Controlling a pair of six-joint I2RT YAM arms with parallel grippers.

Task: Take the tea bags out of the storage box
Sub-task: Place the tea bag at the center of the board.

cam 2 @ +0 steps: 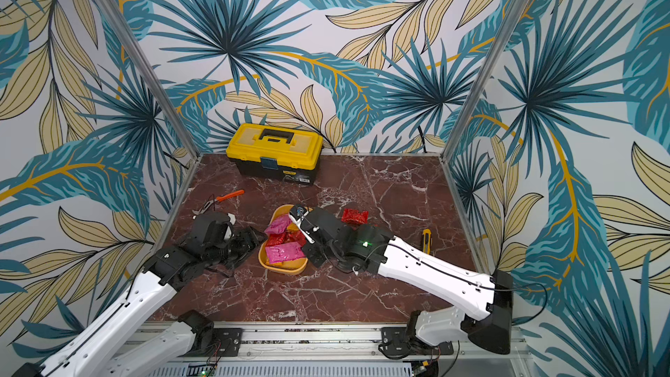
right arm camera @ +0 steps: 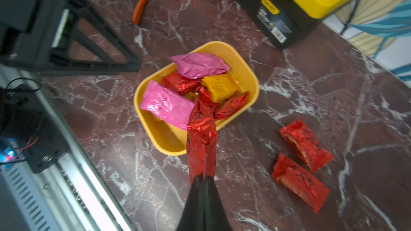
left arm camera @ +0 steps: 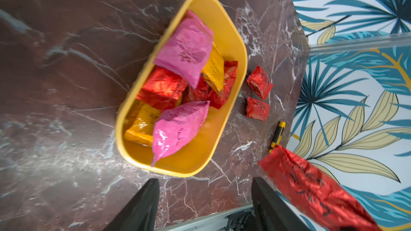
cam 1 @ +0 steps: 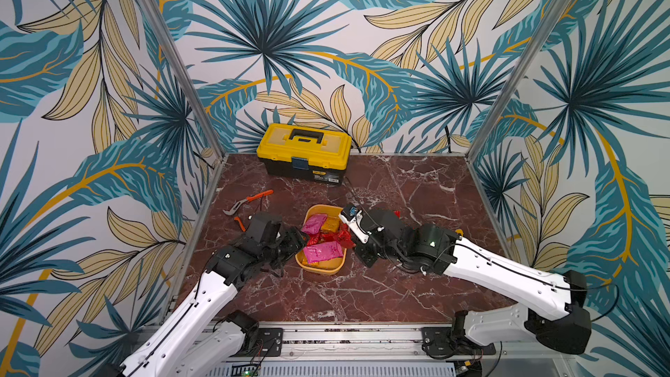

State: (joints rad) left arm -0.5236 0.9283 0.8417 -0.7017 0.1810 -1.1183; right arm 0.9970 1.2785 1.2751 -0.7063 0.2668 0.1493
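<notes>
At the centre of the marble table sits the storage box, uncovered, long axis running near to far.

Tea bags in the box:
- Magenta sachet at the far end; second magenta sachet at the near end. Count: two.
- Orange-yellow sachet against the right wall; second orange-yellow sachet partly under the near magenta one. Count: two.
- Red sachets in the box: at least three, heaped in the middle; the overlap prevents a firm count.

Tea bags outside the box:
- Two loose red sachets lie side by side on the marble, right of the box.
- One held red sachet is pinched at one end by the right gripper, jaws clamped together on the foil. Its free end points toward the box's right rim; it appears lifted off the pile, though the views are blurred.

Right arm: reaches in from the near right, forearm low, wrist at the box's right side.

Left arm: reaches in from the near left, wrist bent toward the box's left wall. Left gripper: jaws wide apart, nothing between them.

Around: one toolbox at the back wall, one pair of pliers far left, one utility knife near the right edge.
</notes>
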